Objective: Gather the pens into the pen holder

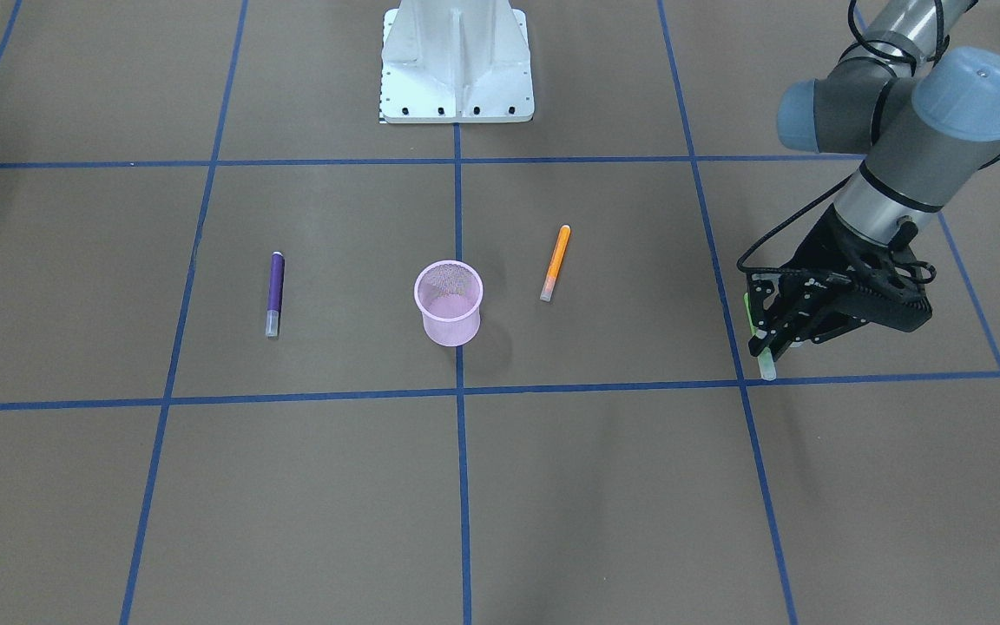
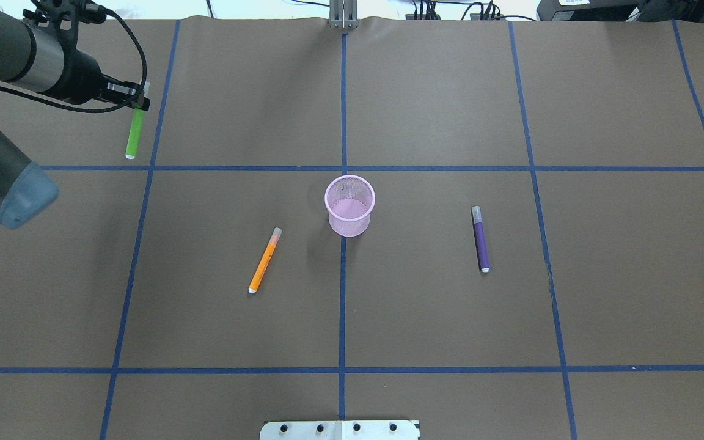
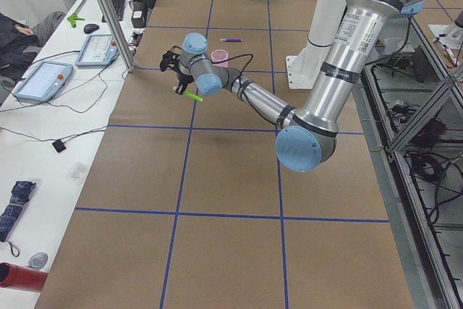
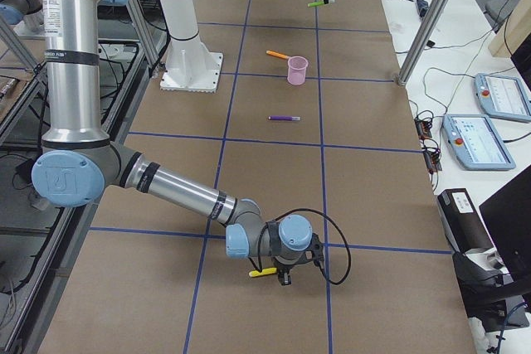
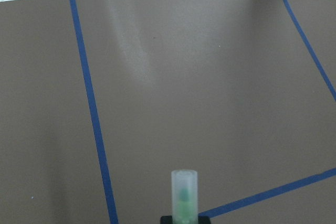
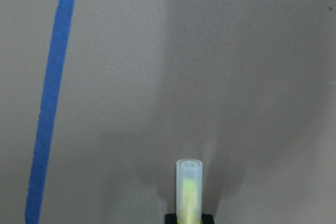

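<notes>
Green pen (image 2: 134, 131) is clamped in your left gripper (image 2: 138, 102), clear cap pointing away from the robot. Your right gripper (image 4: 280, 273) pinches the yellow pen (image 6: 189, 195). Orange pen (image 2: 264, 261) and purple pen (image 2: 481, 239) lie either side of the cup (image 2: 349, 225), apart from it.

bright, even, diffuse light falls from above on the brown paper-covered counter (image 2: 425, 305). shadows are soft: the small pink wire-mesh cup (image 2: 349, 221) throws only a faint smudge beside its base, and a broad dim patch surrounds the yellow clear-capped pen (image 6: 189, 192) in the right wrist view. that pen and the green clear-capped pen (image 5: 184, 198) sit close to their lenses and look slightly soft. a pale sheen crosses the paper in the left wrist view; the overhead view's far edge blows out white.
</notes>
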